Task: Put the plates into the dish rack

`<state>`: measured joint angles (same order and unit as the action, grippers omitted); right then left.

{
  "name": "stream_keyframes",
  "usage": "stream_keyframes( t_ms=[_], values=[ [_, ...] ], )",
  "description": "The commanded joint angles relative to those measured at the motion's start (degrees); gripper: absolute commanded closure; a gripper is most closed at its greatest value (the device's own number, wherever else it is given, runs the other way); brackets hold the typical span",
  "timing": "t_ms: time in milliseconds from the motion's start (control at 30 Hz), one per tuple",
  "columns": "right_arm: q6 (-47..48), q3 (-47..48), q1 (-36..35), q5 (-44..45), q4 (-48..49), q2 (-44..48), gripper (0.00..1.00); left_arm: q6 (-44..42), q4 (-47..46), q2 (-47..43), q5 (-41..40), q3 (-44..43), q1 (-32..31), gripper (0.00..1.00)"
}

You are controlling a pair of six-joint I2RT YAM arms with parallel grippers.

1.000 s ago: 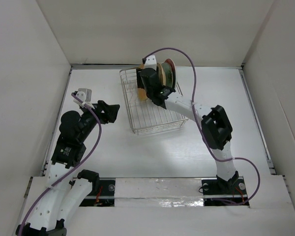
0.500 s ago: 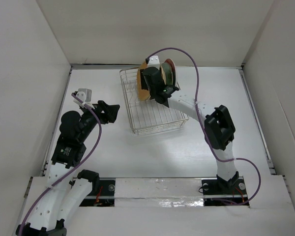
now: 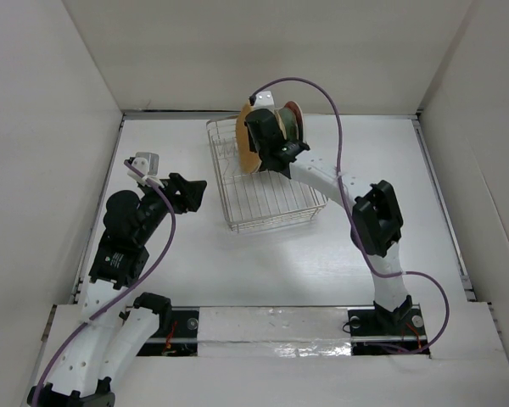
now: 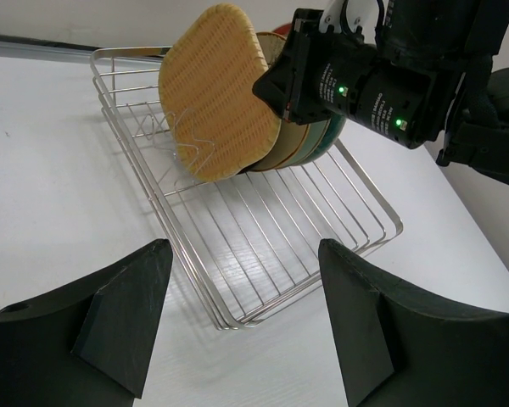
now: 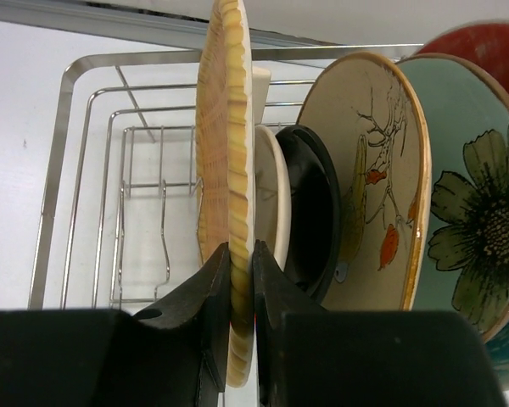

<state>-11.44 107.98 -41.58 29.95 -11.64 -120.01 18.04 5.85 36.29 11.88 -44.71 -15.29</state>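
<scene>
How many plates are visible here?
6, in one row at the dish rack: orange plate in the right end effector, then pale plate, black plate, floral plate, teal plate, red plate. Others may be hidden.

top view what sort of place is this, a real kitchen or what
Probably a robot test cell, not a kitchen: plain white walls box in a white table, with two arms mounted at its near edge.

No readable text, label, brand, number or sign in any view.
</scene>
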Motion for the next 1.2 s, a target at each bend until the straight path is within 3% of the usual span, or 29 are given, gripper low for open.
stream_keyframes(
  t_ms=[0, 700, 1167],
  values=[
    [3.18, 6.52, 0.01, 0.72, 0.13, 0.21, 1.0, -0.38, -1.98, -0.26, -0.28, 0.06, 0.0, 0.33],
    [7.05, 25.95, 1.59, -3.23, -20.7, -5.5, 1.0, -0.2, -2.07, -0.17, -0.36, 0.06, 0.0, 0.33],
    [2.84, 29.22, 2.65, -9.38, -26.59, -5.68, 1.0, -0.11, -2.07, -0.17, -0.72, 0.06, 0.0, 0.33]
  ],
)
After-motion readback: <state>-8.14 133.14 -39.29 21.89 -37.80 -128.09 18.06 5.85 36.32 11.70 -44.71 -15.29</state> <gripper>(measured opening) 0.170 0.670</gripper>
